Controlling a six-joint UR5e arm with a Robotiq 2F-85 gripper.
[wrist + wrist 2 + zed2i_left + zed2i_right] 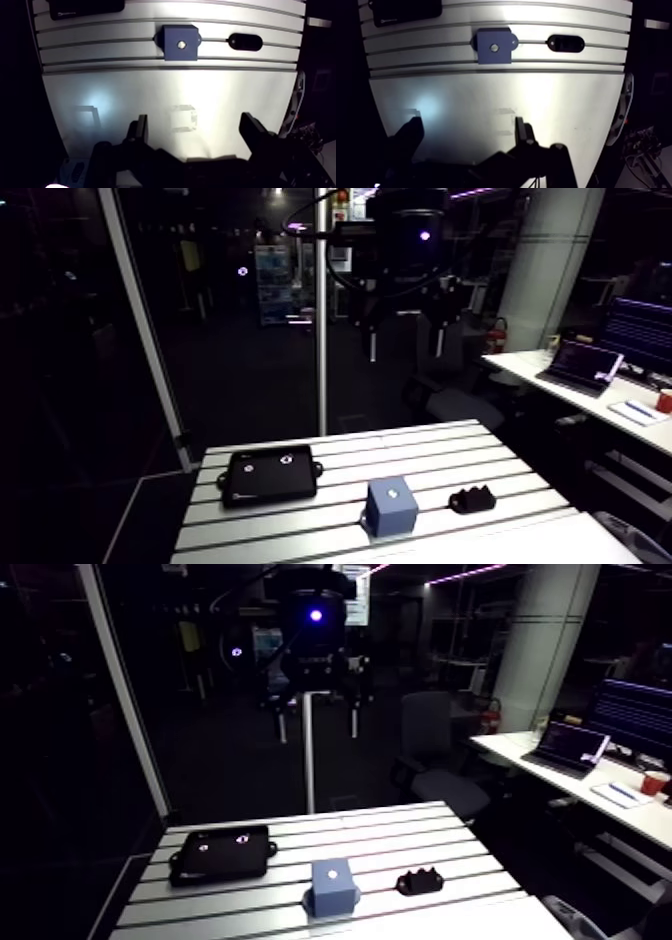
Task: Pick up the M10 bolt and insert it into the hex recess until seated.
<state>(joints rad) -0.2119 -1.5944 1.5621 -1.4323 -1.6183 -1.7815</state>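
A blue block (392, 506) stands on the slotted table, with a small pale spot in the middle of its top face; I cannot tell if that spot is a recess or a bolt head. To its left lies a flat black tray (270, 475) holding two small bright pieces, too small to name. My gripper (405, 353) hangs high above the table. In the wrist view the gripper (195, 122) is open with nothing between its fingers, and the blue block (180, 43) sits well ahead of it.
A small black ridged holder (471, 500) rests on the table to the right of the blue block. Between the gripper and the block in the wrist view lies a smooth pale sheet (150, 95). The table's right edge (300, 75) drops off beside the holder.
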